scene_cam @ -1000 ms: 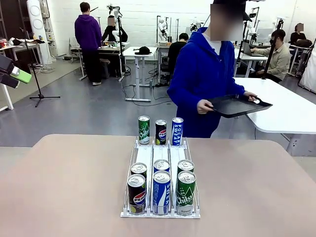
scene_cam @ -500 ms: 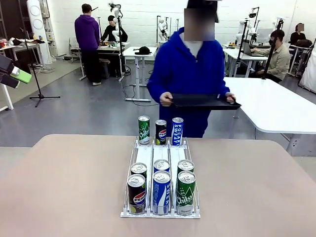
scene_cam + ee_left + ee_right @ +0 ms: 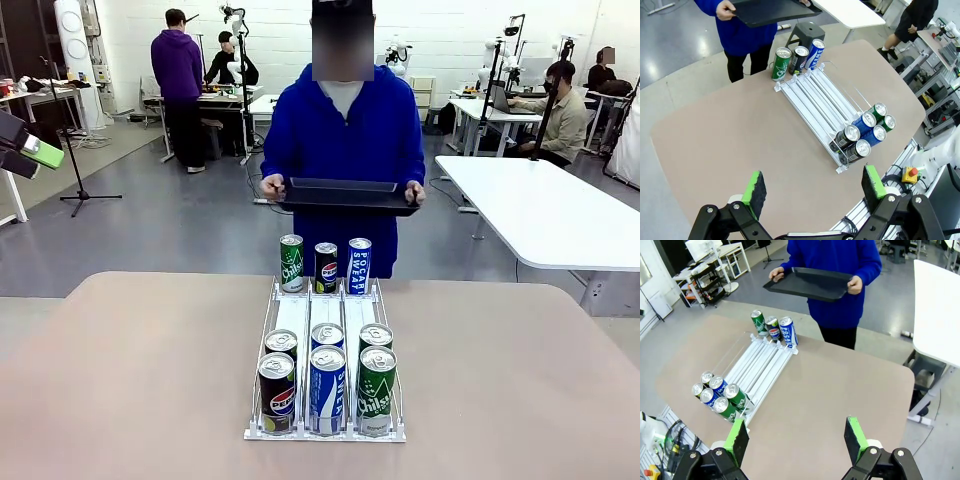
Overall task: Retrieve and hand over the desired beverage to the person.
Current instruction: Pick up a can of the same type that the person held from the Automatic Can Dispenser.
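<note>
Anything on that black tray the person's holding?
Seen from the right wrist, the tray held by the person looks bare. From the front, its near rim hides the inside.

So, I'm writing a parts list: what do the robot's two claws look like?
The left claw and right claw match: black jointed fingers with round pivot holes, each tipped with a chunky bright green pad.

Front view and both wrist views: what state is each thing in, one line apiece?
Left gripper, open, empty.
Right gripper, open, empty.
Tray, empty, held level by the person with both hands.
Six near cans, upright, at the rack's near end.
Three far cans, upright, at the rack's far end.
</note>
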Controlling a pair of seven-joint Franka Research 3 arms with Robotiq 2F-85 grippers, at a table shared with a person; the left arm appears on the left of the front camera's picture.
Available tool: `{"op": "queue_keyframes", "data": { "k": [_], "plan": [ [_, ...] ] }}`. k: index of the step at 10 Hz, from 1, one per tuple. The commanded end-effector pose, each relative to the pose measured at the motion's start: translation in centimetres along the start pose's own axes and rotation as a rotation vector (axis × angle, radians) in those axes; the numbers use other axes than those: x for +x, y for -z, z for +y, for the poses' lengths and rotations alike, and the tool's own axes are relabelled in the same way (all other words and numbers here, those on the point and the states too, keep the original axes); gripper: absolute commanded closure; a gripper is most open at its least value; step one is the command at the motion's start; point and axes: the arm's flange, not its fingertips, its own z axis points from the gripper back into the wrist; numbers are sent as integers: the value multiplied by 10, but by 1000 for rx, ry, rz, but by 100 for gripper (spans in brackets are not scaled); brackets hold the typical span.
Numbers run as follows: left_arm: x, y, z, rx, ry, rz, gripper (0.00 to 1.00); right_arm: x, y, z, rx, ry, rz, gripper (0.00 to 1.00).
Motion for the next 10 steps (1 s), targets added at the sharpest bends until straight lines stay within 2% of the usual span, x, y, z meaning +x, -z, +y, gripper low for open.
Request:
{"op": "queue_keyframes", "data": {
  "k": [1,10],
  "plan": [
    [-1,-2,0,-13,10,-3,0,-1,1,1,11,-4,-5,0],
    [-1,-2,0,-13,10,-3,0,-1,1,1,11,-4,-5,0]
  ]
}}
